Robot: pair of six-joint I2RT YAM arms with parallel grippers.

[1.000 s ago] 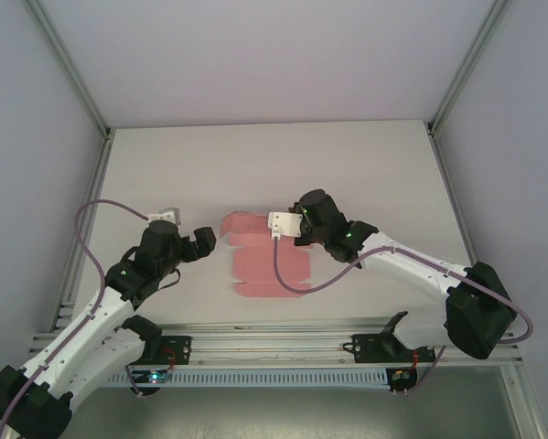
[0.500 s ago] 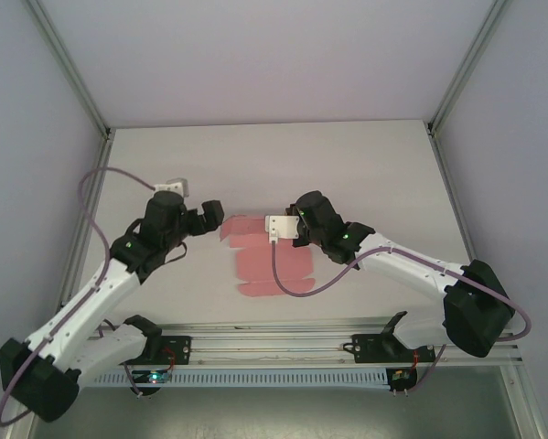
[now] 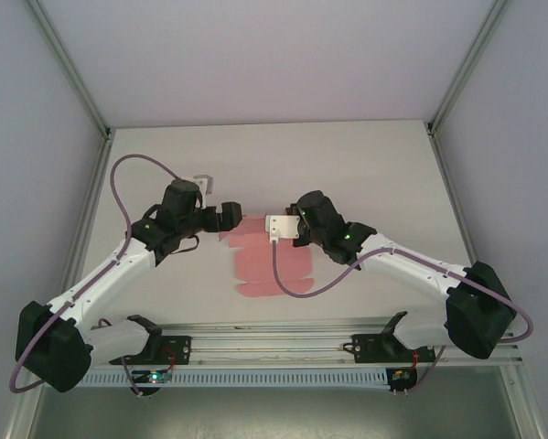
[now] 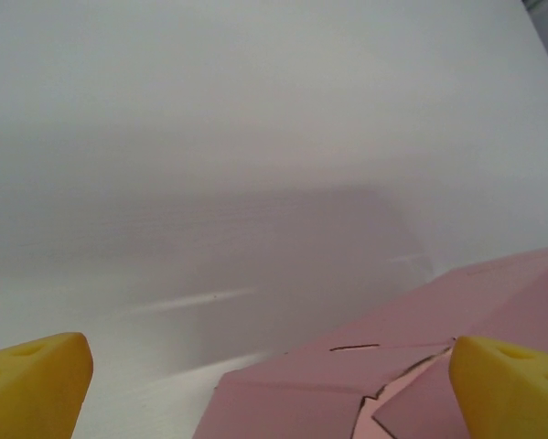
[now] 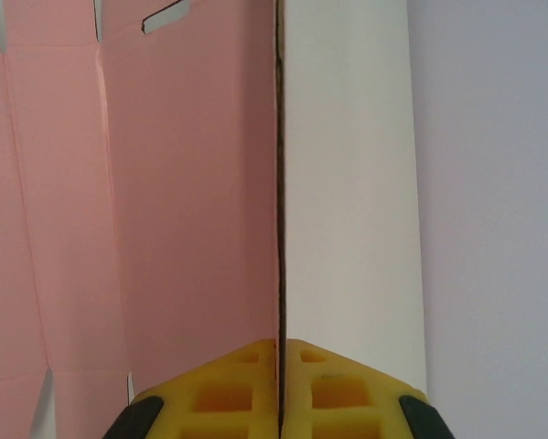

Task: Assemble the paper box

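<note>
The paper box (image 3: 264,263) is a pink die-cut sheet lying mostly flat at the table's middle. My right gripper (image 3: 275,230) is at the sheet's far right part. In the right wrist view my right gripper (image 5: 280,366) is shut on a thin panel of the paper box (image 5: 191,183) seen edge-on, pink on its visible face. My left gripper (image 3: 230,216) is open at the sheet's far left corner. In the left wrist view my left gripper (image 4: 274,384) has its yellow fingertips (image 4: 31,384) wide apart, with a corner of the paper box (image 4: 347,389) low between them, untouched.
The white table (image 3: 365,174) is bounded by an aluminium frame, with rails on both sides (image 3: 86,229) and the arm bases along the near edge. Purple cables loop off both arms.
My left arm has swung right and farther from its base, bringing its open gripper up to the sheet's left corner. The right gripper has stayed shut in place.
</note>
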